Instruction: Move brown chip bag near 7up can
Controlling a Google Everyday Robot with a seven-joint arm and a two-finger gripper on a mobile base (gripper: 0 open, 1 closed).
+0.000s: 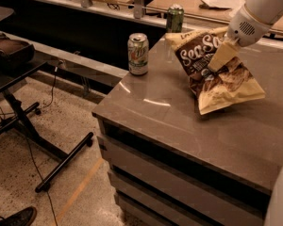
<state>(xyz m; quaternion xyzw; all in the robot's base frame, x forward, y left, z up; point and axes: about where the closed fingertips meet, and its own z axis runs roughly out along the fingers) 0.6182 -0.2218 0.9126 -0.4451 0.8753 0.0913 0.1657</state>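
The brown chip bag [212, 72] with cream-yellow ends and white "Sea Salt" lettering hangs tilted, its lower end at the counter top. My gripper [222, 55] comes down from the white arm at the upper right and is shut on the bag's middle. The 7up can [138, 53], silver-white with a green and yellow logo, stands upright near the counter's far left corner, well to the left of the bag.
A dark green can [174, 18] stands at the back edge behind the bag. The grey counter [160, 112] has drawers below and drops off at its left and front edges. A black stand [19, 121] and cables are on the floor at left.
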